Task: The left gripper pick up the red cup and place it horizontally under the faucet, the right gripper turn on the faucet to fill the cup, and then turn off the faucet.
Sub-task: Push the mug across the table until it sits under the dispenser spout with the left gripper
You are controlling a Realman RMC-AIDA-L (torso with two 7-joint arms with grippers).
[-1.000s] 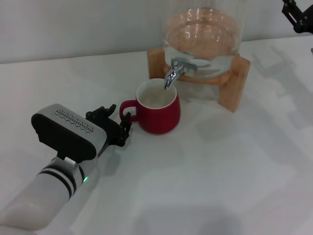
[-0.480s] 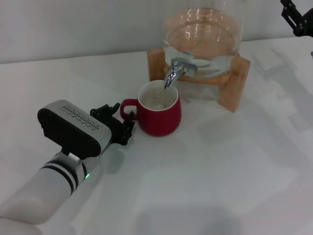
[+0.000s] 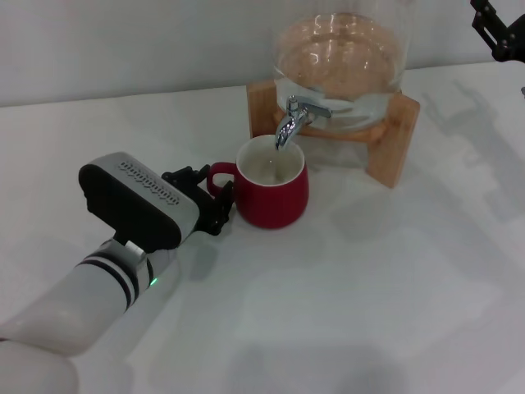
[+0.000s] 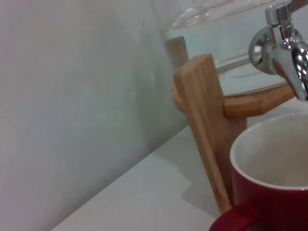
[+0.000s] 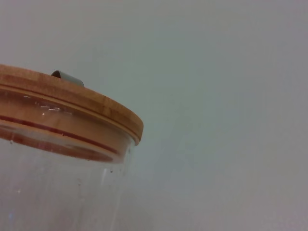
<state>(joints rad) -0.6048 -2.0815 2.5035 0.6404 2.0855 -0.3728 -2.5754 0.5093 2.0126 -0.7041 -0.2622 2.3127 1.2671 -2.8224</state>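
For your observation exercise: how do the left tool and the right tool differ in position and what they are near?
The left tool sits low on the table at the red cup handle; the right tool hangs high at the far right edge, away from the faucet. The left tool's white arm shows in part; the right tool is mostly cropped. Both are black.

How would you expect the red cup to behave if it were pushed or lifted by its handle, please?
The cup looks rigid and glossy, so probably slippery. Its wide base suggests sliding rather than tipping. Lifted by the small handle at the left hand, it may swing.
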